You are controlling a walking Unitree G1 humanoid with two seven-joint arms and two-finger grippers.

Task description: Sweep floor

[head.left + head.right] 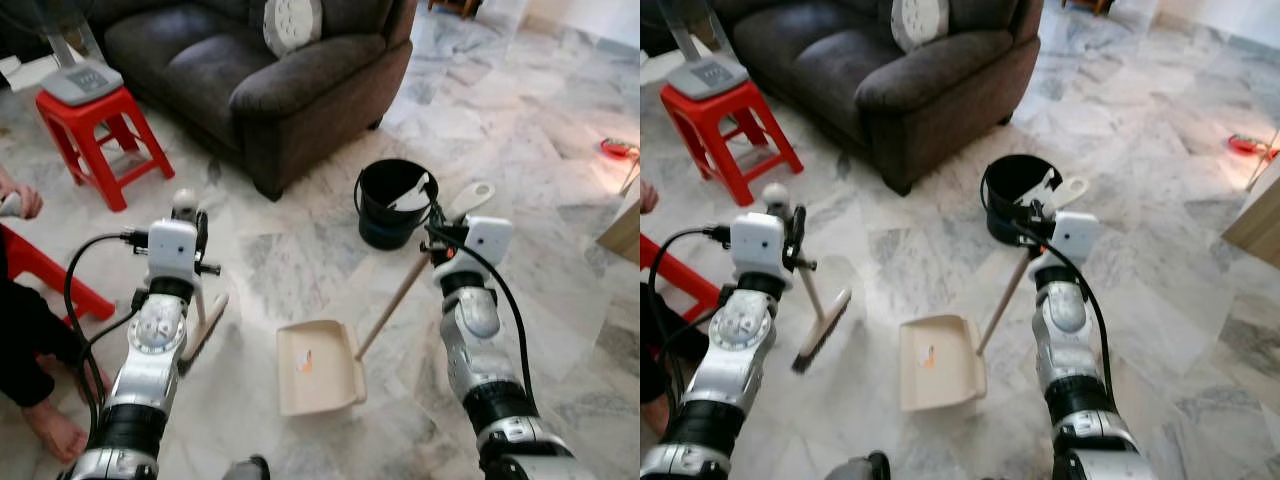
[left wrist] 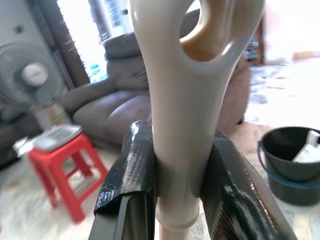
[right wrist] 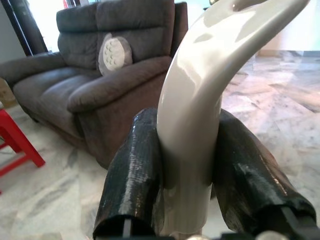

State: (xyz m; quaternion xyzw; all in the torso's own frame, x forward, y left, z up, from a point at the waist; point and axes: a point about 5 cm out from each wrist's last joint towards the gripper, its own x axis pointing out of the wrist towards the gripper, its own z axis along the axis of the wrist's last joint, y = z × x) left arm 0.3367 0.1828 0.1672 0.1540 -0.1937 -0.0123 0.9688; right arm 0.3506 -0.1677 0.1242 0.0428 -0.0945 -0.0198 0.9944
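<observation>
My left gripper [image 1: 196, 232] is shut on the top of a beige hand brush handle [image 2: 184, 120]. The handle runs down to the brush head [image 1: 207, 330], which rests on the marble floor. My right gripper [image 1: 437, 222] is shut on the curved beige grip [image 3: 192, 110] of a long-handled dustpan. Its wooden shaft [image 1: 393, 302] slants down to the cream pan [image 1: 318, 368], which lies flat on the floor between the arms. A small orange-and-white sticker is on the pan.
A black bucket [image 1: 370, 183] holding a white item stands just beyond the right gripper. A dark sofa [image 1: 260, 80] is behind it, and a red stool [image 1: 95, 130] carries a fan base. A person's foot [image 1: 50, 428] and hand [image 1: 18, 200] are at the left.
</observation>
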